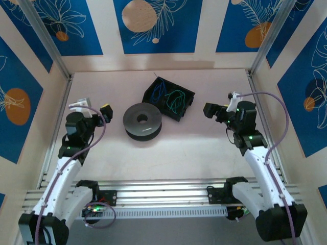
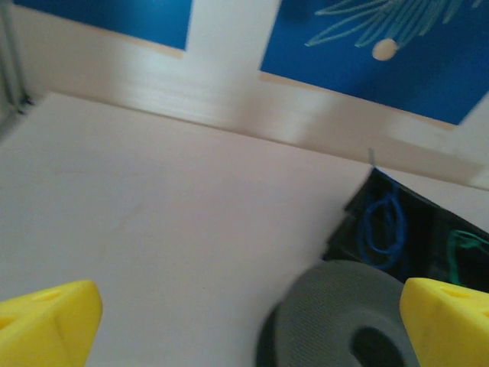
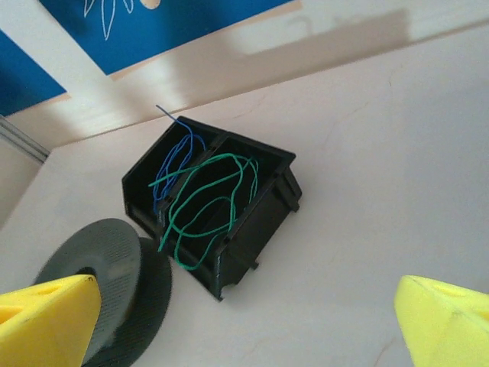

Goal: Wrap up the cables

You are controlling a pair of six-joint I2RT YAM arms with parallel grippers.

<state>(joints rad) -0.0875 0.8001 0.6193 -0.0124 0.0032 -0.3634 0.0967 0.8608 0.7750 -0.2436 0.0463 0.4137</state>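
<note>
**Item count, table as seen**

Arms: 2, left arm (image 1: 60, 176) and right arm (image 1: 263, 171). 
Grippers: 2, left gripper (image 1: 106, 110) and right gripper (image 1: 208, 109), each with 2 yellow fingers (image 2: 46, 317). 
Black tray (image 3: 256, 222): 1, with 2 compartments. 
Grey spool (image 1: 153, 120): 1. 
Cables: 2 colours, blue cable (image 3: 172, 174) in one compartment and green cable (image 3: 221, 158) in the other. The loops overlap, so the strand count per colour cannot be told.
</note>
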